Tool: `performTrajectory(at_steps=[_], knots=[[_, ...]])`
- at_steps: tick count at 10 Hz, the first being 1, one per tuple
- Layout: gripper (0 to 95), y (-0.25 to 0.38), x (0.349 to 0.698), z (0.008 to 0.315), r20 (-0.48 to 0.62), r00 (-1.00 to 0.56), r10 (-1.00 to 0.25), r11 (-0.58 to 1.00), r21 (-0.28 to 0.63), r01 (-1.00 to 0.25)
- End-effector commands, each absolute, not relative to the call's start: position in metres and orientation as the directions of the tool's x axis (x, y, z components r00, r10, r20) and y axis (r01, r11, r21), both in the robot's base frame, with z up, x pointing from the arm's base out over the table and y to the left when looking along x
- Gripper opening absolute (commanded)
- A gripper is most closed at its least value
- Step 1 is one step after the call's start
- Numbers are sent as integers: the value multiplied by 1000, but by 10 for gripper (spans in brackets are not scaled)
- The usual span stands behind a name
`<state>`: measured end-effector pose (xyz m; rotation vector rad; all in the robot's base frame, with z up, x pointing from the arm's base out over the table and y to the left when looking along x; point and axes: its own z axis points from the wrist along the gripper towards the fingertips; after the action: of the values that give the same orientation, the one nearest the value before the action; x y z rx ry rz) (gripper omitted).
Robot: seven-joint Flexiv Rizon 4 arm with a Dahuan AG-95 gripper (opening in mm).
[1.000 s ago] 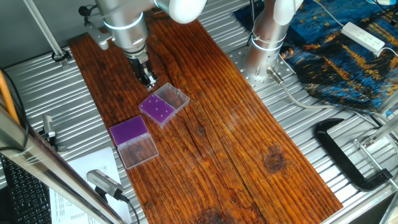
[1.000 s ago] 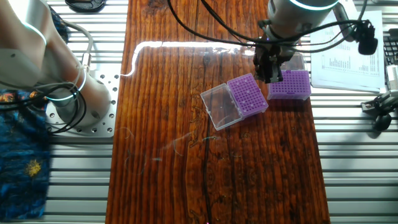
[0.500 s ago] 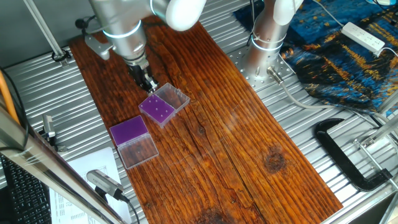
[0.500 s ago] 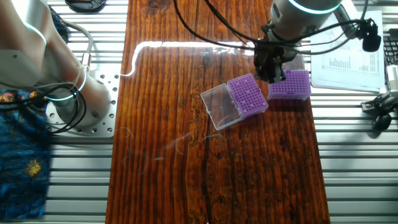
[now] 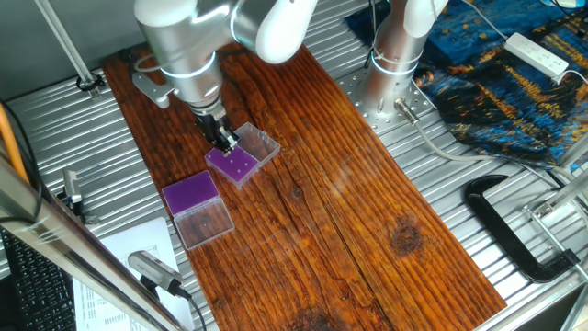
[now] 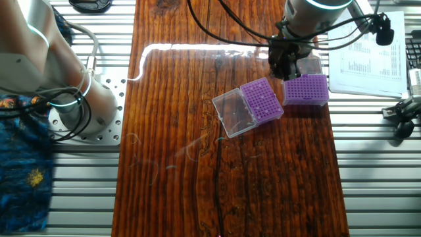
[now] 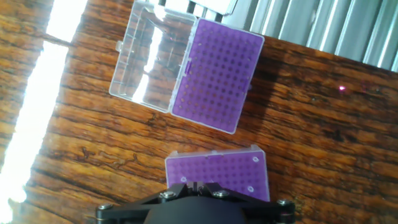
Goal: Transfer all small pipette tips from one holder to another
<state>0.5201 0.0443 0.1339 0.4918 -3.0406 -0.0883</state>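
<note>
I see a dark, strongly grained wooden board (image 5: 322, 184) lying on a desk (image 5: 459, 175) of ribbed metal slats. Two purple tip holders sit on the board. The near holder (image 5: 241, 158) lies under the gripper (image 5: 225, 138), its clear lid hinged open beside it. A few small pale tips (image 5: 236, 164) dot its purple grid; in the hand view I can make out pale dots (image 7: 254, 160) on this holder, right at the gripper's edge. The far holder (image 5: 196, 207) sits beside the near holder, toward the board's edge, its grid bare and its clear lid open flat.

The gripper hangs just above the near holder. Its fingers are pressed together.

Around the board: a silver arm base (image 5: 395, 55) bolted to the desk, blue patterned cloth (image 5: 496, 83) beyond it, a white power strip (image 5: 537, 53), a black clamp (image 5: 514, 230), and printed paper (image 6: 368, 56) near the far holder.
</note>
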Motion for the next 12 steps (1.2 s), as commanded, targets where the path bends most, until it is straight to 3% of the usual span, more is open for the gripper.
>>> performTrajectory(at_steps=[1, 4, 7, 12], knots=[[0, 44, 519, 134, 66, -944, -324, 945, 69, -319], [0, 41, 516, 122, 74, -929, -362, 931, 72, -357], [0, 36, 512, 92, 103, -890, -443, 896, 85, -436], [0, 34, 505, 86, 111, -845, -524, 852, 70, -519]])
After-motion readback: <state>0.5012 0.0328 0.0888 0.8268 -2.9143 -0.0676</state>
